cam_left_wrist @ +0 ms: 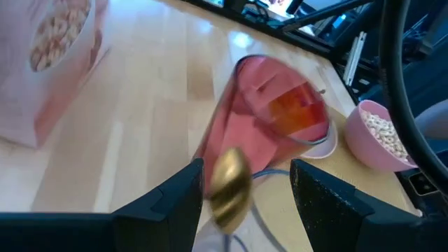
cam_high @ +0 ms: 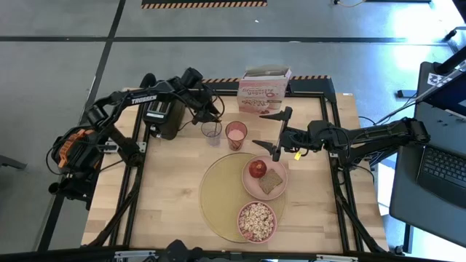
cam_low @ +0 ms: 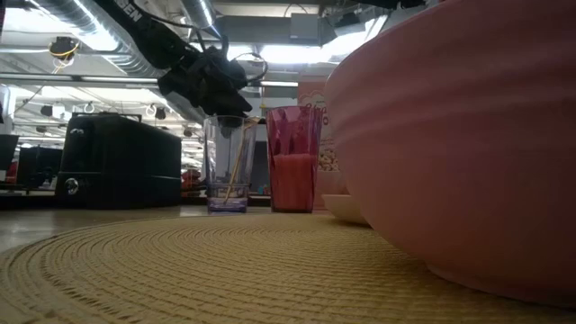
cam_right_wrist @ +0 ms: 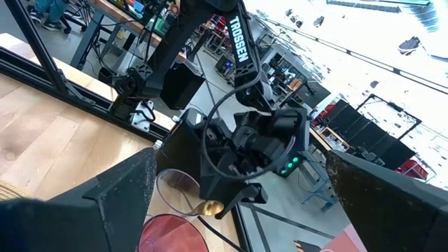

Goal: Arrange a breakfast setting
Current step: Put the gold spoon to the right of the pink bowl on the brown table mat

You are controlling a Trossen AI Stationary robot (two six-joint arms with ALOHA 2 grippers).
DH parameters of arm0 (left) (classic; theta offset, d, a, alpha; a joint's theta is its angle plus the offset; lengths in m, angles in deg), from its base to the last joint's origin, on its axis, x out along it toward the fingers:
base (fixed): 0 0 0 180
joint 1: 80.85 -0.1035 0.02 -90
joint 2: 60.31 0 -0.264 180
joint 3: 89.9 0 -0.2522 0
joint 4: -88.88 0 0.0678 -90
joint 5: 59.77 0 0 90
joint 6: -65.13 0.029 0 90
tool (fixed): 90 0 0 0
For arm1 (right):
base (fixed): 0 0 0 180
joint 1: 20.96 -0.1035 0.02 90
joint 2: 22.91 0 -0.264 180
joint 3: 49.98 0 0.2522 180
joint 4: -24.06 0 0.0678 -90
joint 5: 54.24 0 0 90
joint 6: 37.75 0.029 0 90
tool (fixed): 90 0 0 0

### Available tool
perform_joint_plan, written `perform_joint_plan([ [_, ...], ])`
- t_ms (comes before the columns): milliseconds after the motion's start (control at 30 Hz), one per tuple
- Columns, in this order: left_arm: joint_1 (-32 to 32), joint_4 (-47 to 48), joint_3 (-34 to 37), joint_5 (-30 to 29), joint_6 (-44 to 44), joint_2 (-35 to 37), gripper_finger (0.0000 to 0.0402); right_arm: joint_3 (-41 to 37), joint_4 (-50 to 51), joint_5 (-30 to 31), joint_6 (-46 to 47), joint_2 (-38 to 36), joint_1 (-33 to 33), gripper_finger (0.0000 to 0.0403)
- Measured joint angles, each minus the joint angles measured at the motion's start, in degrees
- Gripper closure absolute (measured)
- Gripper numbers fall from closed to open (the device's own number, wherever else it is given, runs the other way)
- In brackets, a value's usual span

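A gold spoon [cam_low: 236,166] stands slanted in a clear glass [cam_high: 211,132], lower end at the glass's bottom, bowl end [cam_left_wrist: 229,185] up. My left gripper [cam_left_wrist: 246,171] hovers open over the glass, the spoon's bowl end between its fingers. A pale pink plate [cam_high: 247,183] with a red apple [cam_high: 256,169] and brown toast [cam_high: 271,182] lies on the tan placemat [cam_high: 218,196], as does a pink bowl [cam_high: 256,220] of cereal. My right gripper [cam_high: 275,132] hangs open beyond the plate, holding nothing. My left gripper comes at the spoon slanting down from the table's left. The spoon's bowl end [cam_left_wrist: 222,199] stands close beside one finger [cam_left_wrist: 183,203], far from the other [cam_left_wrist: 322,203]. Whether that finger touches it, I cannot tell.
A pink cup [cam_high: 235,135] with red drink stands right beside the clear glass. The black toaster [cam_high: 162,116] is at the far left, under my left arm. A pink-and-white cereal box [cam_high: 263,89] stands at the far edge. Bare wood lies left of the placemat.
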Motion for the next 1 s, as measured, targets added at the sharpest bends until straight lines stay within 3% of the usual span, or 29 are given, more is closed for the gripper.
perform_joint_plan([
  [400,-0.09,-0.09,0.00,3.60,3.00,-3.01,0.0210,0.00,0.06,0.00,0.00,0.00,0.01,0.0017],
  [800,-0.87,-1.37,0.00,3.44,4.26,-3.01,0.0335,0.00,0.79,0.00,-0.02,0.00,0.01,0.0017],
  [1000,-1.14,-4.64,0.00,7.87,0.96,-3.01,0.0391,0.00,0.79,0.00,-0.02,0.00,-0.01,0.0017],
])
